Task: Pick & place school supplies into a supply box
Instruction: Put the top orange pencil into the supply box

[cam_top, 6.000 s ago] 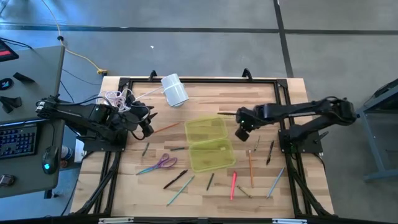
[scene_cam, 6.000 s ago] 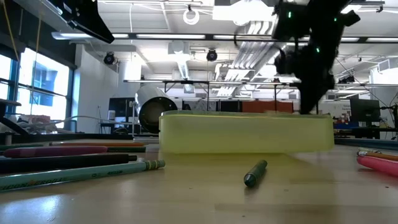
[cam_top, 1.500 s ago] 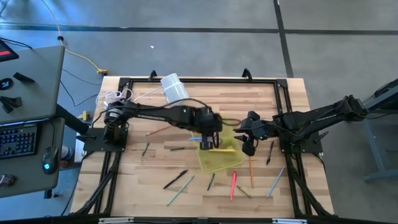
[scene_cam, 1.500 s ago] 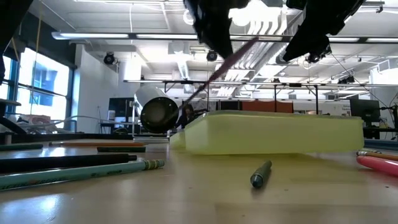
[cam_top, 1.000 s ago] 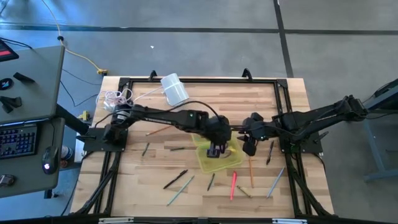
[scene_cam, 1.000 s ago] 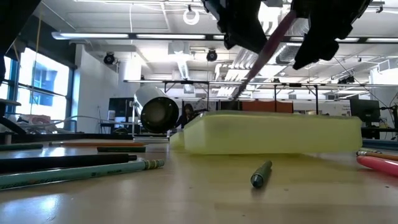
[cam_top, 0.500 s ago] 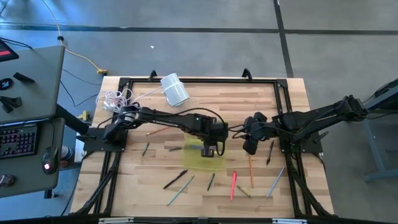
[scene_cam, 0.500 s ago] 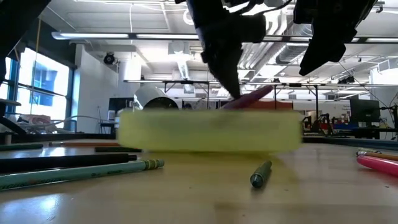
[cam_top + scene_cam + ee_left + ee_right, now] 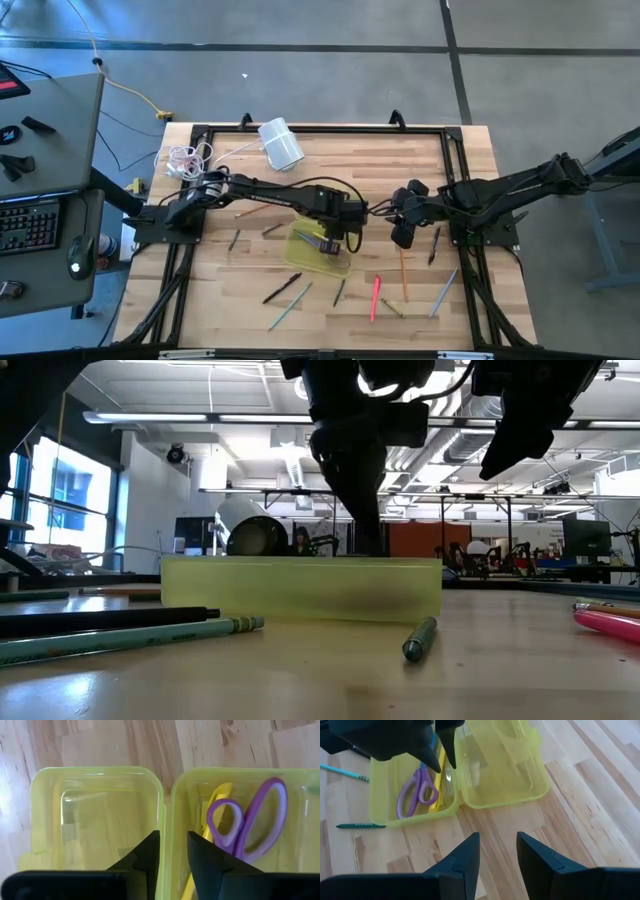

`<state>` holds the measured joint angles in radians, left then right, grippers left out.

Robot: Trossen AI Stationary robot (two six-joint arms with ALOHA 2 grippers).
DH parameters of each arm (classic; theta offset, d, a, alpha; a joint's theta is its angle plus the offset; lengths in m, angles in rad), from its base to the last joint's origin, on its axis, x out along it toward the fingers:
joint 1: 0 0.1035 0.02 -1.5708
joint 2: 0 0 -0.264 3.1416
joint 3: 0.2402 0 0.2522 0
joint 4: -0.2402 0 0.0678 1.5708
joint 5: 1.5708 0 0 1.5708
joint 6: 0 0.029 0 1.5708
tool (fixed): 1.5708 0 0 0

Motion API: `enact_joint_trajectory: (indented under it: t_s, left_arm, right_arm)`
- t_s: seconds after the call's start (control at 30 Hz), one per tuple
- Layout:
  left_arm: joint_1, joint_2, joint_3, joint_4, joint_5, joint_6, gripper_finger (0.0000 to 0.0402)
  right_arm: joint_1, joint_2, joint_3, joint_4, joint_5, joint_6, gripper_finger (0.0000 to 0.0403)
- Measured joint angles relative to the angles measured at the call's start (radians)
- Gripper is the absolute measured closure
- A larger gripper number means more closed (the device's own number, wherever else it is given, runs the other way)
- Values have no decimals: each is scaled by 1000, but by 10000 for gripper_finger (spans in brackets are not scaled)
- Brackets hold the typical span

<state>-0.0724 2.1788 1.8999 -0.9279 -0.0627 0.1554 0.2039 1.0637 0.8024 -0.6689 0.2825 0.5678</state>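
The translucent yellow-green supply box (image 9: pixel 308 252) lies open on the table, its two halves side by side. The purple-handled scissors (image 9: pixel 250 825) and a yellow pencil (image 9: pixel 214 815) lie flat in one half; the other half (image 9: pixel 95 820) holds nothing. My left gripper (image 9: pixel 173 855) points steeply down over the box, open, with one finger above each half and the hinge ridge (image 9: pixel 167 815) between them. My right gripper (image 9: pixel 400 238) hangs open above the table to the box's right, with nothing between its fingers. My left gripper's fingers (image 9: pixel 437 764) stand on either side of the box's hinge ridge, coming from above. I cannot tell whether they touch the box. They are clear of the scissors.
Loose pens and pencils lie around the box: a pink pen (image 9: pixel 375 297), an orange pencil (image 9: pixel 403 272), a black pen (image 9: pixel 282 288), a teal pencil (image 9: pixel 290 305), and a green crayon (image 9: pixel 415 640) near the front. A white cylinder (image 9: pixel 281 143) and a coiled white cord (image 9: pixel 185 158) sit at the far left.
My left gripper has sunk into the box, tipped more steeply downward and opened, letting go of the scissors, which now lie in the box. The box has slid toward the table's left edge and turned about.
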Motion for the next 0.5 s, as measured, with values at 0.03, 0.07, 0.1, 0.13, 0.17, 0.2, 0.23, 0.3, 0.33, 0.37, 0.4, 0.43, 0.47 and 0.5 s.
enact_joint_trajectory:
  t_s: [0.03, 0.07, 0.1, 0.13, 0.17, 0.2, 0.23, 0.3, 0.33, 0.37, 0.4, 0.43, 0.47, 0.5]
  left_arm:
    - [0, 0, 0, 0, 0, 0, 264]
    - [0, 0, 0, 1, 0, -1, 261]
    - [0, 0, 2, -1, 0, -1, 259]
    - [0, 0, 8, -9, 0, -2, 258]
    - [0, 0, 18, -24, 0, -2, 257]
    - [0, 0, 30, -39, 0, -2, 257]
    - [0, 0, 44, -51, 0, -2, 258]
    - [0, 0, 73, -101, -2, -2, 263]
    - [0, 0, 95, -147, -3, -2, 266]
    - [0, 1, 123, -201, -3, -5, 271]
    - [0, 1, 159, -263, -3, -11, 275]
    - [0, 0, 197, -336, -2, -15, 280]
    - [0, -1, 233, -410, -5, -24, 285]
    - [0, -1, 267, -482, -17, -43, 290]
  right_arm:
    - [0, 0, 0, 0, 0, 0, 290]
    - [0, 0, 0, 0, 0, 0, 290]
    - [0, 0, 0, 0, 0, 0, 290]
    - [0, 0, 0, 0, 0, 0, 290]
    - [0, 0, 0, 0, 0, -1, 290]
    - [0, 0, 0, 0, 0, -5, 290]
    - [0, 0, 0, 1, 0, -9, 290]
    - [0, 0, 0, 1, 0, -10, 290]
    - [0, 0, 0, 1, 0, -10, 290]
    - [0, 0, 0, 1, 0, -11, 290]
    - [0, 0, 0, 1, 0, -11, 290]
    - [0, 0, 0, 1, 0, -11, 290]
    - [0, 0, 0, 2, 0, -11, 290]
    - [0, 0, 0, 2, 0, -11, 290]
